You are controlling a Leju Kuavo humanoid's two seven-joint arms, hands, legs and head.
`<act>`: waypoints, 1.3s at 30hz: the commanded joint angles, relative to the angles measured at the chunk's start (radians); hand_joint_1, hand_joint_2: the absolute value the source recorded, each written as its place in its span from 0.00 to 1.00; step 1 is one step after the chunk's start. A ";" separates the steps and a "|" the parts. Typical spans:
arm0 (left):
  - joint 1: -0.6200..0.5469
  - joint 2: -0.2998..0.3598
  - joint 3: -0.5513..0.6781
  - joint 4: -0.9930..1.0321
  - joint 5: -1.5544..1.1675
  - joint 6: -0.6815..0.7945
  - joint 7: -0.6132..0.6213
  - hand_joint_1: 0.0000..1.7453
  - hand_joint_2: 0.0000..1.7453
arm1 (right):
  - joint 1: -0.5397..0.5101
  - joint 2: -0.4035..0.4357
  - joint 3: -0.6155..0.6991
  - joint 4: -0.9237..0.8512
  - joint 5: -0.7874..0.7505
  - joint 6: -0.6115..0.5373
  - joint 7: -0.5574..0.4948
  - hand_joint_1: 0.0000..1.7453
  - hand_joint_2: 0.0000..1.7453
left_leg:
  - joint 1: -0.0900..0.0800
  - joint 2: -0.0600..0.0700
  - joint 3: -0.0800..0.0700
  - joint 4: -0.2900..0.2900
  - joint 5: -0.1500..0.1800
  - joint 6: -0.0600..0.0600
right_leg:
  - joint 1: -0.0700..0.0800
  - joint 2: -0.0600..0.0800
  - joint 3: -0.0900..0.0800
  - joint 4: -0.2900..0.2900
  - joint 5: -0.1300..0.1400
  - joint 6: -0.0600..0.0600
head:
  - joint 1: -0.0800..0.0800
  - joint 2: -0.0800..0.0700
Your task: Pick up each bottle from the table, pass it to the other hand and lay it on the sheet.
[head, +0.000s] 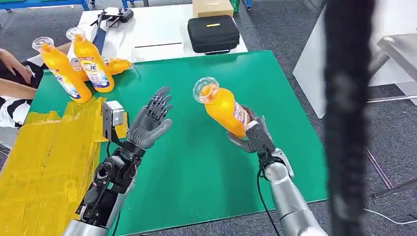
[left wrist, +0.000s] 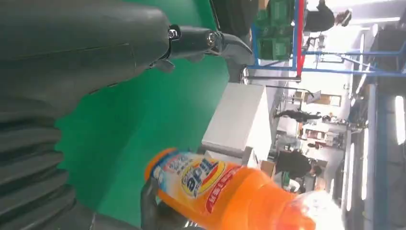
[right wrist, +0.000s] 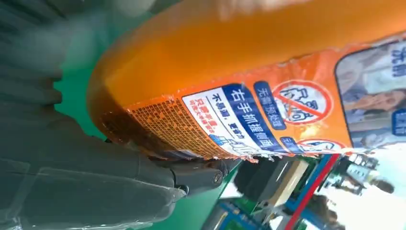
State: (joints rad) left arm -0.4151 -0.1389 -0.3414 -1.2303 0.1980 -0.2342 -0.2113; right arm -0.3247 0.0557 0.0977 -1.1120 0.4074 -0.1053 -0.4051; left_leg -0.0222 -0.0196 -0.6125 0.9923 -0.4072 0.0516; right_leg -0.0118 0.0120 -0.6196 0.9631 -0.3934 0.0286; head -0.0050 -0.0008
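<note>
The right hand (head: 252, 135) grips an orange bottle (head: 222, 105) by its lower end and holds it up above the green tabletop (head: 206, 162), tilted so that its clear cap leans toward the left hand (head: 150, 120). In the right wrist view the bottle (right wrist: 249, 72) lies close across the palm, its printed label facing the camera, with a grey finger under it. The left hand holds nothing: its palm is raised and its fingers (head: 158, 105) are spread, facing the bottle and apart from it. In the left wrist view the bottle (left wrist: 225, 191) hangs over the green tabletop (left wrist: 158, 115), near the left hand (left wrist: 95, 52) but not touching it.

On the far side of the left hand, at the back corner of the tabletop, two more orange bottles (head: 61, 71) (head: 92, 60) stand upright side by side, and a third (head: 115, 65) lies on its side just behind them. A yellow sheet (head: 46, 162) covers the tabletop edge beside the left arm. A person's hand (head: 14, 64) rests near the standing bottles. Beyond the tabletop a black case (head: 213, 33) sits on a white table (head: 157, 29).
</note>
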 commanded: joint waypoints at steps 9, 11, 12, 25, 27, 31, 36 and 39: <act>-0.037 0.008 -0.093 0.051 -0.035 0.046 -0.029 0.00 1.00 | -0.102 0.042 0.127 0.097 -0.029 -0.008 0.015 1.00 1.00 | 0.002 0.004 0.003 0.001 -0.003 -0.004 | 0.002 0.002 0.003 0.001 -0.001 -0.001 | 0.000 0.000; -0.028 0.007 -0.107 0.036 -0.068 0.075 -0.044 0.00 1.00 | -0.112 0.055 0.149 0.109 -0.026 -0.014 0.023 1.00 1.00 | 0.002 0.006 0.005 0.002 -0.004 -0.005 | 0.002 0.003 0.005 0.001 -0.002 -0.002 | 0.000 0.000; -0.022 0.004 -0.112 0.026 -0.085 0.092 -0.051 0.00 1.00 | -0.116 0.064 0.162 0.111 -0.026 -0.015 0.026 1.00 1.00 | 0.001 0.004 0.002 0.001 -0.002 -0.003 | 0.001 0.002 0.002 0.000 -0.001 -0.001 | 0.000 0.000; 0.052 -0.006 -0.183 -0.091 -0.493 0.425 -0.135 0.00 1.00 | -0.172 0.100 0.238 0.171 -0.020 -0.057 0.029 1.00 1.00 | 0.002 0.004 0.003 0.001 -0.003 -0.004 | 0.002 0.002 0.003 0.000 -0.002 -0.001 | 0.000 0.000; 0.050 -0.009 -0.181 -0.083 -0.492 0.424 -0.135 0.00 1.00 | -0.179 0.107 0.251 0.184 -0.017 -0.056 0.025 1.00 1.00 | 0.002 0.003 0.004 0.002 -0.004 -0.004 | 0.002 0.001 0.004 0.001 -0.002 -0.001 | 0.000 0.000; 0.044 -0.016 -0.167 -0.072 -0.474 0.419 -0.134 0.00 1.00 | -0.188 0.110 0.265 0.210 -0.011 -0.058 0.023 1.00 1.00 | 0.002 0.004 0.004 0.002 -0.004 -0.005 | 0.002 0.002 0.005 0.001 -0.002 -0.002 | 0.000 0.000; 0.045 -0.018 -0.158 -0.074 -0.448 0.400 -0.133 0.00 1.00 | -0.188 0.112 0.273 0.223 -0.008 -0.059 0.022 1.00 1.00 | 0.001 0.001 0.002 0.000 -0.001 -0.003 | 0.001 0.000 0.002 0.000 -0.001 -0.001 | 0.000 0.000; 0.045 -0.018 -0.158 -0.074 -0.448 0.400 -0.133 0.00 1.00 | -0.188 0.112 0.273 0.223 -0.008 -0.059 0.022 1.00 1.00 | 0.001 0.001 0.001 0.000 -0.001 -0.003 | 0.001 0.000 0.002 0.000 -0.001 -0.001 | 0.000 0.000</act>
State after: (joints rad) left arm -0.3504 -0.1656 -0.4902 -1.3241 -0.2533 0.1743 -0.3471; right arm -0.4543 0.1694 0.3304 -0.9831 0.4009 -0.1637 -0.3819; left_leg -0.0221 -0.0202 -0.6143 0.9923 -0.4069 0.0517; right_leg -0.0118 0.0116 -0.6211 0.9633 -0.3933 0.0287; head -0.0046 -0.0008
